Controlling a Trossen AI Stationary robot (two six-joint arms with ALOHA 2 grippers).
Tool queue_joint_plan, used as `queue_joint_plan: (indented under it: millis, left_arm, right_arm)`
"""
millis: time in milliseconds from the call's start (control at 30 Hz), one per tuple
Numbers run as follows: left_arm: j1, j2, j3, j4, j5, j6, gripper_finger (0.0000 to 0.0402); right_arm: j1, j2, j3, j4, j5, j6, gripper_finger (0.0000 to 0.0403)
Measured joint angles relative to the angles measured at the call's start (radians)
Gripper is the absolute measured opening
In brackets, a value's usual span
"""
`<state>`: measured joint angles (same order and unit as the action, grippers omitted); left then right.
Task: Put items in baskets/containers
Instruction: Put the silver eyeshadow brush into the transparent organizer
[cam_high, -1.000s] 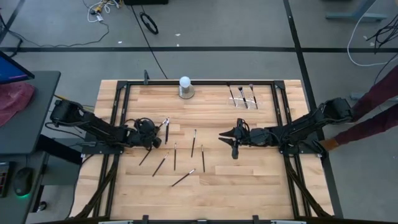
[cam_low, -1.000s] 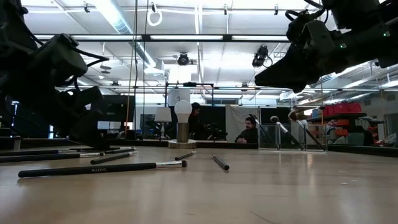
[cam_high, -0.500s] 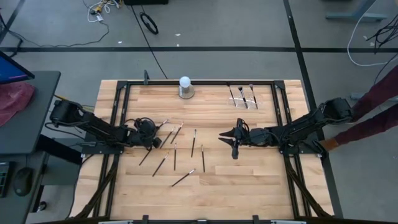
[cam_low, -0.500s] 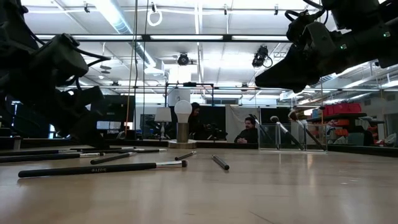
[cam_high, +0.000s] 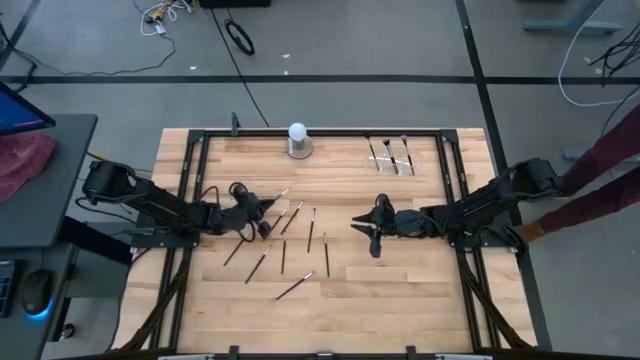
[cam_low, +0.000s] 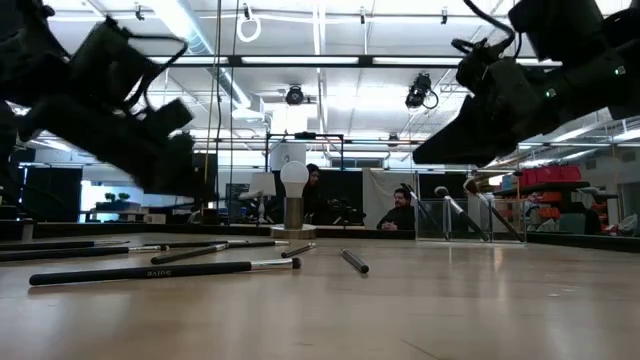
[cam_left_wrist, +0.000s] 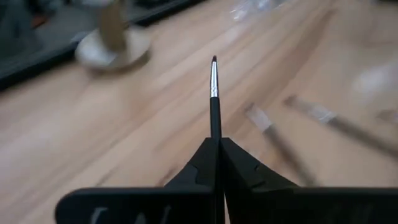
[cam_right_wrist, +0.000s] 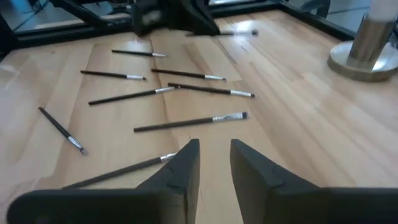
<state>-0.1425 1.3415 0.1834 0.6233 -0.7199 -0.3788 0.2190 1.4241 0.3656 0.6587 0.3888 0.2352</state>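
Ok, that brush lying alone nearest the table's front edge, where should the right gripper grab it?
Take the lone brush at mid-handle, on the dark part. Come straight down with the right gripper, turned so it straddles the handle crosswise. The brush lies flat and diagonal on the table, clear of the others, so probably only its top is reachable.

You will find one marking only: small pale lettering on the nearest makeup brush (cam_low: 160, 271) handle in the low view, too small to read.
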Motion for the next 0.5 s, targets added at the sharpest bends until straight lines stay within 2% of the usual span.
queue_joint_plan:
  millis: [133, 233, 400, 500]
  left_arm:
    - [-0.002, 0.0, 0.098, 0.025, 0.106, 0.11, 0.0009]
    - [-0.016, 0.003, 0.17, 0.025, 0.167, 0.174, 0.0009]
    - [-0.059, 0.05, 0.26, 0.093, 0.204, 0.272, 0.0009]
    - [-0.082, 0.103, 0.298, 0.164, 0.226, 0.313, 0.0009]
  right_arm:
    - [-0.008, 0.122, 0.0, 0.142, 0.005, 0.014, 0.0125]
    - [-0.014, 0.242, 0.0, 0.34, 0.005, -0.017, 0.0156]
    - [-0.014, 0.422, 0.0, 0.757, -0.014, -0.149, 0.0203]
    - [-0.014, 0.475, 0.014, 0.834, -0.054, -0.19, 0.0217]
